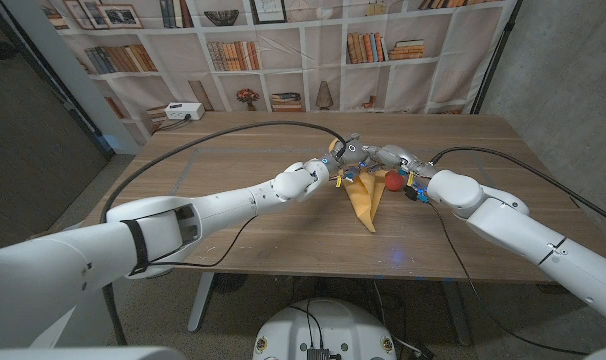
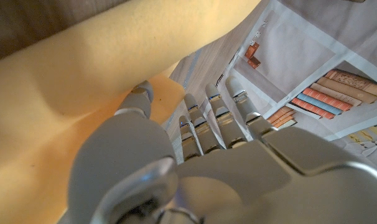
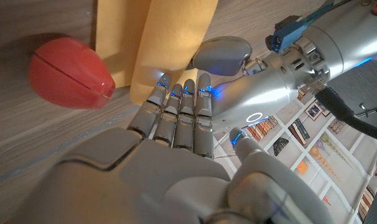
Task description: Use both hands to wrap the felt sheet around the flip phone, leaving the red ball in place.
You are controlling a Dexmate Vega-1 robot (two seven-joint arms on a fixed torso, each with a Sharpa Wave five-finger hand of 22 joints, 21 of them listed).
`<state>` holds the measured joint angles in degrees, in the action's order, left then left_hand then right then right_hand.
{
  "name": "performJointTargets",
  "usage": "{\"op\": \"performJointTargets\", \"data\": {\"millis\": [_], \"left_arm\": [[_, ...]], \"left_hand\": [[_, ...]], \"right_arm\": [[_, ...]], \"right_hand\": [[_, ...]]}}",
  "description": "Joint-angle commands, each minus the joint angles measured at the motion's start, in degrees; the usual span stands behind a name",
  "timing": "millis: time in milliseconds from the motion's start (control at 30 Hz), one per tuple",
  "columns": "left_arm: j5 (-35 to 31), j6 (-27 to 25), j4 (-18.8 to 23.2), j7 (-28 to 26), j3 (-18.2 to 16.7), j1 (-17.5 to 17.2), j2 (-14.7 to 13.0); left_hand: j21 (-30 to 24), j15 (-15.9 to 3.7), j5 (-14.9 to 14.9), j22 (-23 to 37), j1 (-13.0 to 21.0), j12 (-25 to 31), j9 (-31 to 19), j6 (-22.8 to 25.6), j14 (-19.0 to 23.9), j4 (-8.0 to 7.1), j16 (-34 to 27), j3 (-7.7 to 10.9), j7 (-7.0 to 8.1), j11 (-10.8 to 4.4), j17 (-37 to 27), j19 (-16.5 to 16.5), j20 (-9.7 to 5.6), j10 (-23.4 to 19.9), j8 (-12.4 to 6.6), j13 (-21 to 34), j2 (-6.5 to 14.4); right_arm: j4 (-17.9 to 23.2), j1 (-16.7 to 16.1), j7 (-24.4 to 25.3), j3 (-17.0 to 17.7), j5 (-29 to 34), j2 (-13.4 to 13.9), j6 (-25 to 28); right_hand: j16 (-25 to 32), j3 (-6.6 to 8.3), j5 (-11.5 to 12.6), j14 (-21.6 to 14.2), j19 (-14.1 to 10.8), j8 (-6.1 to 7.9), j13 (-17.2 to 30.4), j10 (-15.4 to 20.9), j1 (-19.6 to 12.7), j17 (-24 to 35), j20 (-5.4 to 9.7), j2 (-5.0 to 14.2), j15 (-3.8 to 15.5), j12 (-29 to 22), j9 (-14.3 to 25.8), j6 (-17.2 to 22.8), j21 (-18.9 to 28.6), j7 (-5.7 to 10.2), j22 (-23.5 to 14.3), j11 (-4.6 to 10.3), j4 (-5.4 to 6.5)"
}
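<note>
Head view: both hands crowd the felt sheet [image 1: 364, 200], hiding its upper end

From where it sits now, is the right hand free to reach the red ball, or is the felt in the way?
Probably yes. The red ball lies bare on the wood beside the felt sheet, uncovered, close by the right hand, whose fingers are at the felt's edge. But the task wants it left alone.

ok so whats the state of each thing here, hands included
felt sheet: folded into a long roll on the table, both hands at its far end
red ball: resting on the table beside the felt, untouched
flip phone: hidden, cannot tell
left hand: fingers on the felt
right hand: fingers on the felt
</note>
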<state>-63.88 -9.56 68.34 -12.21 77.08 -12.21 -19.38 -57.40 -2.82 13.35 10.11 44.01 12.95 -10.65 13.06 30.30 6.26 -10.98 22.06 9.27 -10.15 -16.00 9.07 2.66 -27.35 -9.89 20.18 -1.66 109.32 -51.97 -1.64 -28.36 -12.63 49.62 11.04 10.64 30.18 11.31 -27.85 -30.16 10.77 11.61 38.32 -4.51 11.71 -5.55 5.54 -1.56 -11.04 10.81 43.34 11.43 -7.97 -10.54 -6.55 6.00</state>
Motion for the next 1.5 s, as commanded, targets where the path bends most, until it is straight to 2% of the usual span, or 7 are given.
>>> {"op": "performJointTargets", "data": {"millis": [33,600,733,833,1100,1267,1500], "left_arm": [[-1.1,-1.1,1.4,1.8,0.4,-0.3,-0.5],[-3.2,-3.8,1.1,-1.7,0.4,-1.2,-0.2],[-3.2,-3.8,1.3,-1.3,0.5,-1.1,-0.1],[-3.5,-3.8,1.5,-1.5,0.6,-1.1,-0.1],[-4.4,-4.6,1.4,-1.6,0.9,-1.1,0.1],[-4.8,-5.4,2.4,-1.4,0.8,-1.3,-0.2],[-8.0,-10.0,8.3,4.7,0.2,-2.1,-2.8]], "left_hand": [[1.0,-6.77,1.2,0.0,-1.3,-0.9,0.0,-5.5,-2.1,-0.27,0.2,-1.11,-1.74,0.23,0.7,-0.4,0.09,3.8,0.49,-0.4,-0.8],[3.2,-6.97,3.5,0.1,0.2,-0.2,0.0,-11.6,-4.6,0.06,-0.4,-0.1,-3.21,0.44,1.6,-0.6,0.02,10.1,-0.58,-1.6,2.7],[3.3,-7.05,3.4,0.1,-0.1,-0.1,0.1,-11.7,-4.6,0.15,-0.4,-0.46,-3.14,0.49,1.8,-0.5,-0.04,10.2,-0.58,-1.8,2.1],[3.4,-6.95,3.3,0.1,-0.5,0.1,0.1,-11.8,-4.6,0.11,-0.4,-0.87,-3.16,0.5,1.9,-0.5,-0.04,10.2,-0.56,-1.9,1.5],[3.6,-7.19,3.3,0.1,-1.1,0.3,0.1,-12.0,-4.8,0.06,-0.4,-1.39,-3.15,0.36,2.1,-0.4,-0.2,10.2,-0.52,-2.1,0.8],[3.8,-7.21,3.5,0.1,-1.1,0.4,0.1,-12.4,-4.9,0.05,-0.4,-1.45,-3.44,0.48,2.1,-0.4,-0.31,10.6,-0.42,-2.2,0.8],[4.2,-6.66,3.7,0.1,-1.3,0.2,0.1,-13.1,-6.2,0.0,0.0,-1.6,-3.36,0.82,2.2,-0.6,-0.4,11.8,-0.36,-2.4,0.8]], "right_arm": [[-3.9,3.3,-3.4,-2.4,-0.2,-1.9,-2.2],[-7.1,0.8,3.5,-0.5,2.5,-3.9,-11.8],[-5.2,-2.2,13.4,0.9,8.0,-5.3,-10.4],[-3.3,-4.1,19.3,2.3,11.6,-5.6,-8.3],[-2.9,-2.3,11.8,2.3,9.3,-2.8,-7.0],[-3.6,2.8,1.1,-1.1,6.8,-1.7,-1.8],[-4.4,7.6,-4.4,-5.0,7.3,-2.1,3.1]], "right_hand": [[0.7,0.83,0.5,-0.7,0.0,-0.37,0.1,0.2,-0.2,-0.2,0.11,1.94,1.85,-0.3,0.2,-6.6,0.3,5.04,-0.1,1.16,0.19],[-0.2,-0.2,0.6,14.0,12.6,-0.03,0.1,-14.0,-1.9,-0.4,0.74,1.98,-0.46,0.4,0.2,-14.4,-0.7,6.71,0.0,1.41,-2.15],[-0.7,-0.71,0.3,21.6,21.2,-0.06,0.1,-16.1,-3.3,-0.4,2.91,2.25,0.35,0.3,0.3,-15.5,-1.6,7.07,0.0,1.72,-3.59],[0.4,-1.16,0.2,20.4,21.4,0.31,0.2,-15.9,-3.2,-0.3,1.99,2.1,-0.74,-0.1,0.3,-15.0,-1.0,7.02,0.0,0.91,-3.71],[6.3,-3.01,0.0,3.7,9.3,1.6,0.3,-2.5,-2.0,0.4,-2.56,1.68,-1.6,-4.7,0.1,-9.2,3.7,5.48,-0.1,-0.7,-3.44],[9.3,-3.28,0.1,-10.7,-1.3,2.99,0.0,9.0,-0.4,-0.1,-0.53,1.68,0.75,-7.5,0.0,-1.3,6.8,2.97,-0.1,-1.08,-1.37],[10.3,-3.34,0.4,-19.5,-7.1,3.48,-0.4,15.9,0.2,-0.8,0.56,0.61,1.51,-8.4,-0.1,3.7,8.3,0.91,-0.1,-0.98,-0.67]]}}
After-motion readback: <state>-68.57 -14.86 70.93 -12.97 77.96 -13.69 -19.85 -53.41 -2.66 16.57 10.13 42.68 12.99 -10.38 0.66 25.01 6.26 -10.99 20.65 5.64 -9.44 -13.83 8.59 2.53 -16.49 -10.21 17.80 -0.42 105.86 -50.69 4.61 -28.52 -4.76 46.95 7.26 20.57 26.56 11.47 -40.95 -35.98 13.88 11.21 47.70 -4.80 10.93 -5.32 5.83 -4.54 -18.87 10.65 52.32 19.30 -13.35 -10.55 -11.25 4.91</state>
